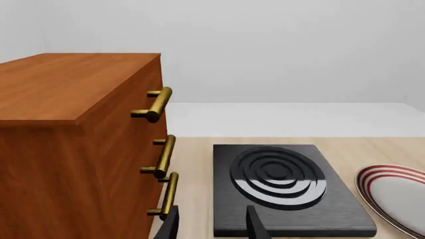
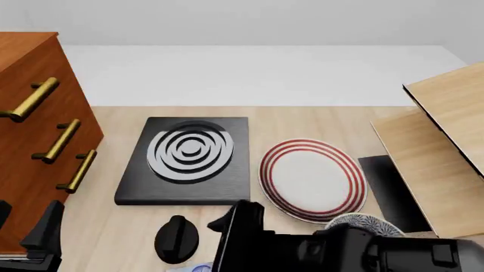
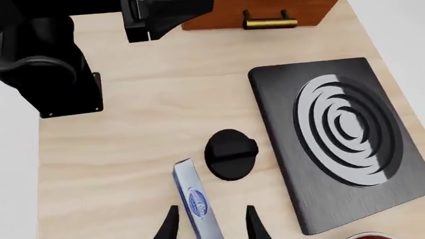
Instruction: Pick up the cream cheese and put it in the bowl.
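Right claw (image 3: 211, 221) spread wide, its fingers either side of the cream cheese (image 3: 196, 204).
Left claw (image 1: 212, 226) open beside the wooden drawers (image 1: 73, 149). Cream cheese lies on the table (image 3: 133, 144) just beside the black knob (image 3: 230, 152); blue oval logo unreadable. Right arm covers most of the bowl (image 2: 363, 222), lower right in the front view.

Matte black blocky arms (image 2: 340, 249), tapered claw fingers (image 3: 169, 224).
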Robot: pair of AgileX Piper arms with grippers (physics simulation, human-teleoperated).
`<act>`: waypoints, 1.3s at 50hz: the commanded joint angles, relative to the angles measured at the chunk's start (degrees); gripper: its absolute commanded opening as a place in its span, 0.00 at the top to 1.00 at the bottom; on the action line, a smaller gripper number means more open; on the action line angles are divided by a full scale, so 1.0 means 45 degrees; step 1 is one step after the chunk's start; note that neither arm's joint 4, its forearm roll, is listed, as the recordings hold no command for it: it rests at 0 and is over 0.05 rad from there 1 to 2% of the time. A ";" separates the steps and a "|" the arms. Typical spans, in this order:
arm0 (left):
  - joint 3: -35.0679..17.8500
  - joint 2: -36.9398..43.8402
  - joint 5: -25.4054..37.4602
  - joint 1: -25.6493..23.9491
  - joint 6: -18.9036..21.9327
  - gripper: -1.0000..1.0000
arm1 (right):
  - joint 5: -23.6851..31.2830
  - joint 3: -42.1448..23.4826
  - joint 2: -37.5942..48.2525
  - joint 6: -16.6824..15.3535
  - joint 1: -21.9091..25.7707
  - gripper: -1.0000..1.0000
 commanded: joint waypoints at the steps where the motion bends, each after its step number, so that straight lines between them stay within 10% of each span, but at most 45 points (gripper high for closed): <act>1: 0.0000 0.0000 0.0000 0.0000 0.0000 0.00 | -0.0026 -0.0670 0.1379 0.0094 0.0616 0.00; 65: 0.0000 0.0000 0.0000 0.0000 0.0000 0.00 | -0.1944 -0.1389 0.5282 0.1508 0.0758 0.00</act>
